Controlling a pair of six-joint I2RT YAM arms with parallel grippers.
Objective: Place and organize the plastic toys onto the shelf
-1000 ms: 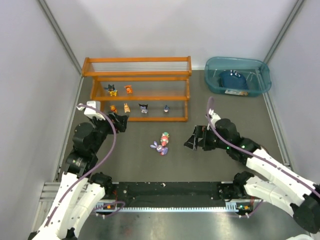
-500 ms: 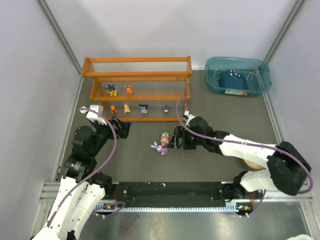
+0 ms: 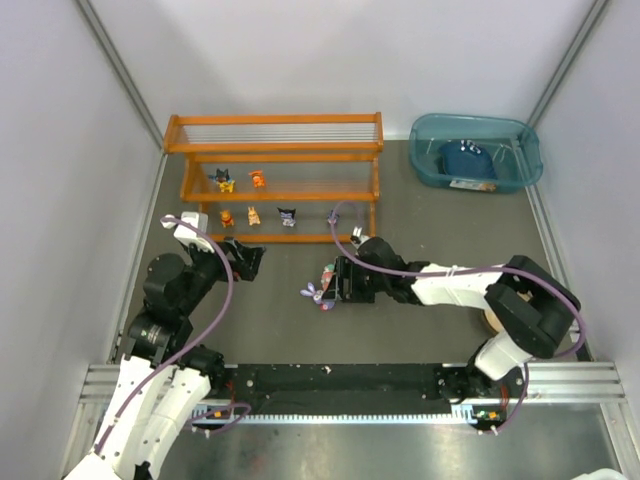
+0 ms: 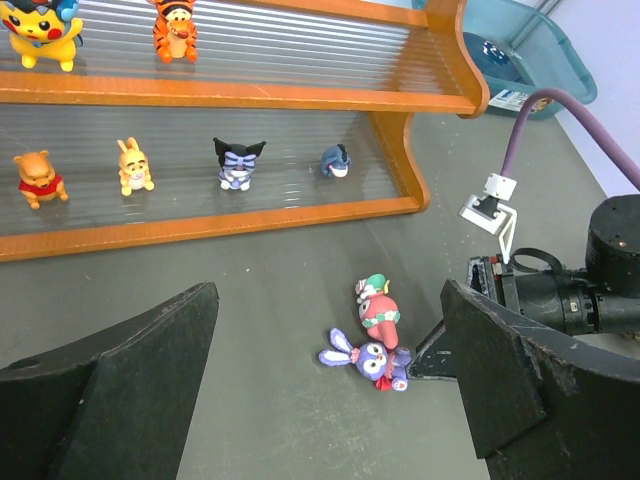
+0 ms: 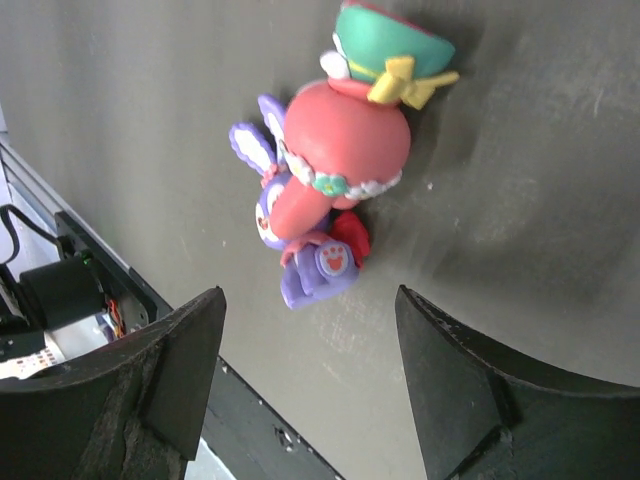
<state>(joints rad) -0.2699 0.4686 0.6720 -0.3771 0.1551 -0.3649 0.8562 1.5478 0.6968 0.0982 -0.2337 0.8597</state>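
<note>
A purple bunny (image 3: pixel 317 294) and a pink-red-white toy (image 3: pixel 329 273) lie touching on the grey table in front of the orange shelf (image 3: pixel 275 197). Both show in the left wrist view, the bunny (image 4: pixel 371 359) below the pink toy (image 4: pixel 378 309), and in the right wrist view, the bunny (image 5: pixel 300 262) under the pink toy (image 5: pixel 345 150). My right gripper (image 3: pixel 340 283) is open just right of them, its jaws either side of the bunny's feet (image 5: pixel 318 385). My left gripper (image 3: pixel 247 256) is open and empty, left of the toys. Several toys stand on the shelf's lower two tiers.
A translucent teal bin (image 3: pixel 476 150) with a dark blue object stands at the back right. White walls close in both sides. The shelf's top tier (image 3: pixel 272 131) holds nothing. The right arm's purple cable (image 4: pixel 540 125) arches over the table.
My right gripper has swept left across the table, from well right of the two loose toys to right up against them. The left arm has barely moved.
</note>
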